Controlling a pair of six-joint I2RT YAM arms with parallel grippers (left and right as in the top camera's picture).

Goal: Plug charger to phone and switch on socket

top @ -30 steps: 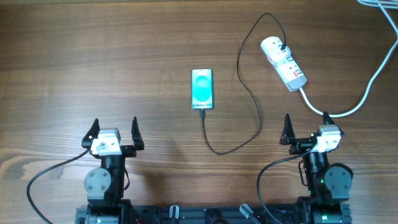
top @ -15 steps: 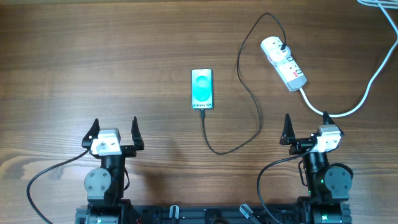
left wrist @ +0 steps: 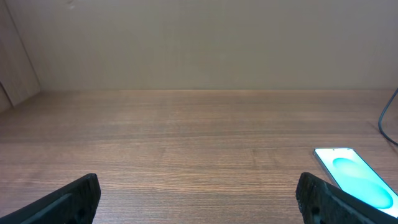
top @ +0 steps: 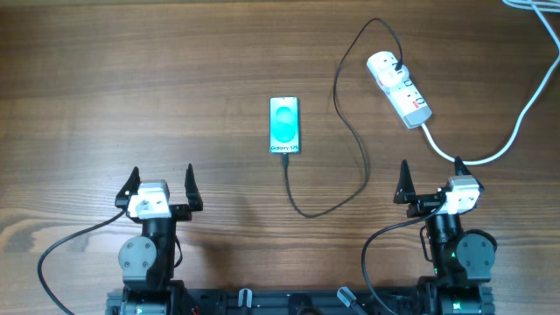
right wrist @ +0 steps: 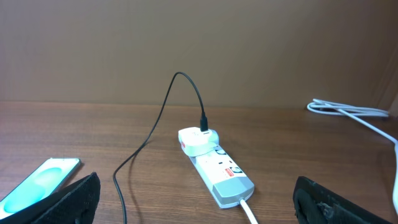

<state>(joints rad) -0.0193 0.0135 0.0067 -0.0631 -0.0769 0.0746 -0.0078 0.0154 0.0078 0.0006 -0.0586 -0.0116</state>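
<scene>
Charger (top: 354, 149): runs from socket (top: 399, 88) to phone (top: 284, 125), tip at its bottom edge; seating unclear.
Phone position: mid-table, screen lit.
Left gripper (top: 161, 171), right gripper (top: 430, 164): fingers apart, empty.
Change: none, arms unmoved. Switching likely remains.
</scene>
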